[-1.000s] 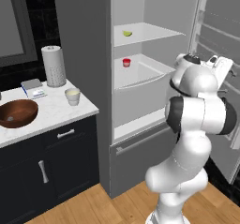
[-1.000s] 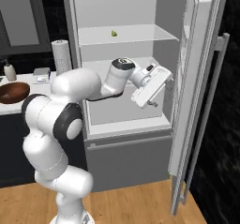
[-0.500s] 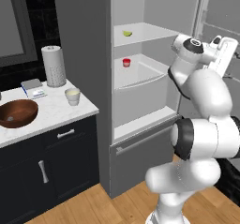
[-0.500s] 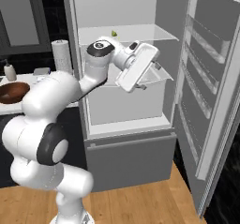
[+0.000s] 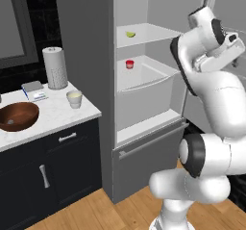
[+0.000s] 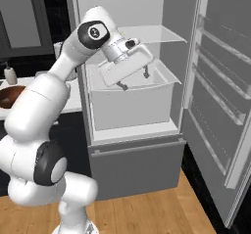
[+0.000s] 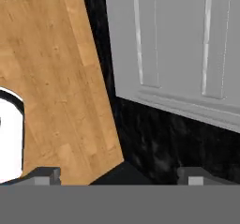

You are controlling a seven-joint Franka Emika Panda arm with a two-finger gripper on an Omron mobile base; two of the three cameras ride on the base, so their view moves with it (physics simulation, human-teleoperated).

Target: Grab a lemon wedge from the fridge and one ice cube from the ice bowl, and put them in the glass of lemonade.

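The fridge (image 5: 144,106) stands wide open. A small yellow-green lemon wedge (image 5: 130,34) lies on its upper shelf. On the counter at left sit the reddish-brown ice bowl (image 5: 17,117) and, to its right, the off-white glass of lemonade (image 5: 74,99). My gripper (image 6: 134,80) hangs open and empty in front of the fridge's middle compartment, tilted downward, well below and right of the wedge's shelf. In the hand view the open gripper (image 7: 119,176) looks down at the wooden floor and the door's inner panel.
A small red cup (image 5: 129,64) stands on the middle shelf above a white drawer (image 6: 132,101). The open door (image 6: 215,96) juts out at right. A paper towel roll (image 5: 55,68) and a soap bottle (image 6: 9,75) stand at the counter's back.
The fridge door has swung from partly open to wide open. My hand has left the door edge and moved left, in front of the fridge interior.
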